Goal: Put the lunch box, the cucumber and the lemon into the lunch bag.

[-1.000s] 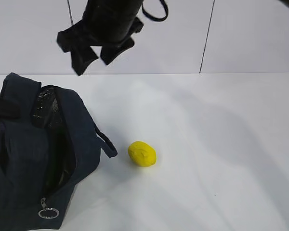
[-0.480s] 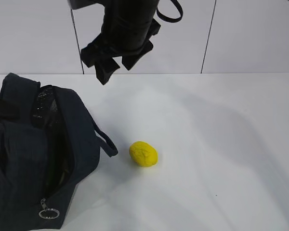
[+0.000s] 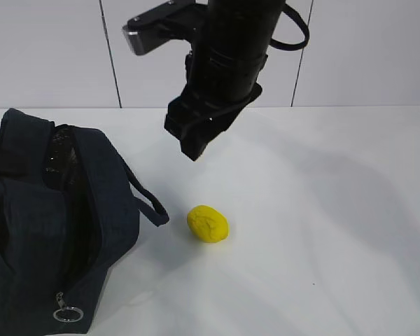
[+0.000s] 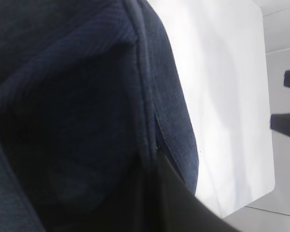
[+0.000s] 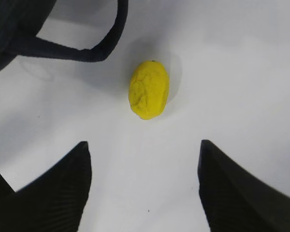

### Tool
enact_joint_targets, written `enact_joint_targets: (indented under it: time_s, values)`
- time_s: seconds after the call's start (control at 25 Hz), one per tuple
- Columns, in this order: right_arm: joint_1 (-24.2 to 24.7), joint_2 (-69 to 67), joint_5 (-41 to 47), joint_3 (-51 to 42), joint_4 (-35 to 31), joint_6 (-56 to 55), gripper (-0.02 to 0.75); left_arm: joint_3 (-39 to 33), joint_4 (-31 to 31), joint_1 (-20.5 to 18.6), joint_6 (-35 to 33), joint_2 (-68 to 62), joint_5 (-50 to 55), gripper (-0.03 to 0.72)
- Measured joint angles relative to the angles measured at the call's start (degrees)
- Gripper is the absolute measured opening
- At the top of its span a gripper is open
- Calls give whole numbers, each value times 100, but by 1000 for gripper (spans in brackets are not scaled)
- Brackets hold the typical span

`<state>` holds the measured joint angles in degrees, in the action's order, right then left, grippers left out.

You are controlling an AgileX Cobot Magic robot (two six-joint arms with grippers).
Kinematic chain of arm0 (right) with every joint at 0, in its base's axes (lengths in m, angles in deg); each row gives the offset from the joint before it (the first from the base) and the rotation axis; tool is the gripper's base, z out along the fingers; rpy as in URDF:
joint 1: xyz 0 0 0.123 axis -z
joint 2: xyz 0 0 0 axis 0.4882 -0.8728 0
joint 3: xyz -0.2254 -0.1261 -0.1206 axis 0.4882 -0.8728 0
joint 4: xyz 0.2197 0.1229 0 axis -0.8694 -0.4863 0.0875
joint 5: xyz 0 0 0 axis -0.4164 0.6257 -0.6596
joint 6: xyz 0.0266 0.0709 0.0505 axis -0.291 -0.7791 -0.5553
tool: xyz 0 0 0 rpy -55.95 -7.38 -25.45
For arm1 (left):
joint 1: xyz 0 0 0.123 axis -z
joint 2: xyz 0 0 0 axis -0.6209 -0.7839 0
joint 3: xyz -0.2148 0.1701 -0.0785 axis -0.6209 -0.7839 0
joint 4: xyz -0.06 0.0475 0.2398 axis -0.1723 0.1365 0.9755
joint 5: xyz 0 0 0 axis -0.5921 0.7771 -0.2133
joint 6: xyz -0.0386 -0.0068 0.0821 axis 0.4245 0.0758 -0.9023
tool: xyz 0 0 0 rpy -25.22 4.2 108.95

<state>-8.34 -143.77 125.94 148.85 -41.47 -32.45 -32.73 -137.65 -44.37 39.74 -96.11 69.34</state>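
The yellow lemon (image 3: 208, 223) lies on the white table just right of the navy lunch bag (image 3: 28, 231). The bag stands unzipped at the left, its inside dark. My right gripper (image 3: 196, 143) hangs open and empty above and slightly behind the lemon. In the right wrist view the lemon (image 5: 149, 89) lies ahead of the open gripper (image 5: 142, 145), with a bag handle (image 5: 87, 50) beside it. In the left wrist view navy bag fabric (image 4: 63, 96) fills much of the frame and runs into my dark finger (image 4: 183, 203). The left gripper seems shut on it. The lunch box and cucumber are hidden.
A silver ring zipper pull (image 3: 64, 315) hangs at the bag's near end. A loop handle (image 3: 150, 203) sticks out toward the lemon. The white table (image 3: 322, 210) stretches to the right, with a panelled wall behind.
My right gripper has moved right and down, from above the bag to above the lemon. The bag has shifted slightly left. The lemon has not moved.
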Motion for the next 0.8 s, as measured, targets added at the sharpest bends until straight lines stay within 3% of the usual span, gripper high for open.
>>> enact_joint_targets:
  time_s: [0.52,0.8]
  values:
    - [0,126,-114,-1415,0,1235,521,0,0,0,-19,0,-13,-6]
    - [0,101,-1014,-1847,-36,1260,521,0,0,0,-25,0,-21,-6]
